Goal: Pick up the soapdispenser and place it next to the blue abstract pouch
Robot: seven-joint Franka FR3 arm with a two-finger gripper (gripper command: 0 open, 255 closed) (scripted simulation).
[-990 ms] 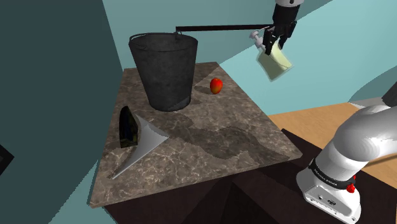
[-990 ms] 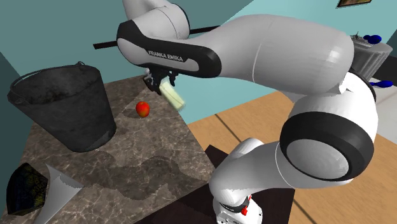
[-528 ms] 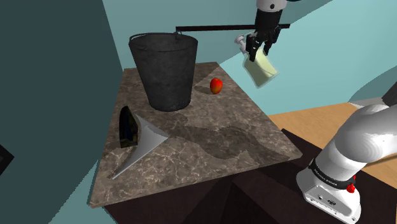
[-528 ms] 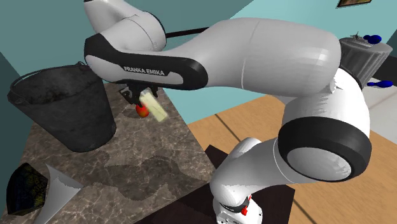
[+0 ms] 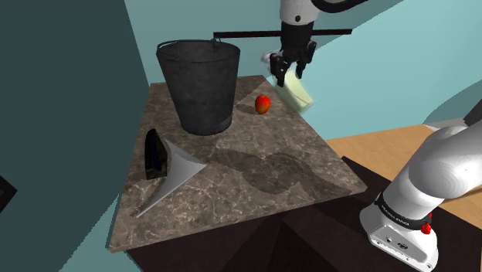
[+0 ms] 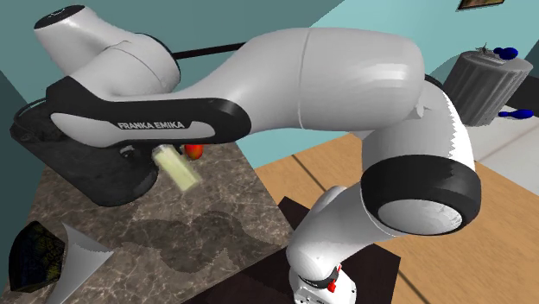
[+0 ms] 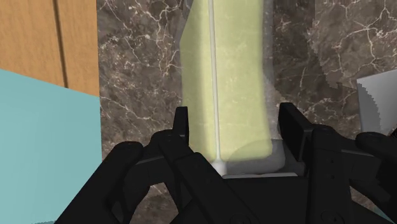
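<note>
Marble table (image 5: 309, 166), with a dark bucket (image 5: 199, 89) on its far part. The pouch (image 5: 164, 166), drawn black and grey, lies on the table in front of the bucket, toward the near edge. The gripper (image 5: 290, 73) hangs in the air to the shoulder view's right of the bucket, roughly level with its rim. Its jaws pinch the soap dispenser (image 5: 297, 93) near the pump end. The pale yellow-green body is tilted and clear of the table. A red fruit (image 5: 263, 103) sits on the table near the bucket's base, on the same side.
</note>
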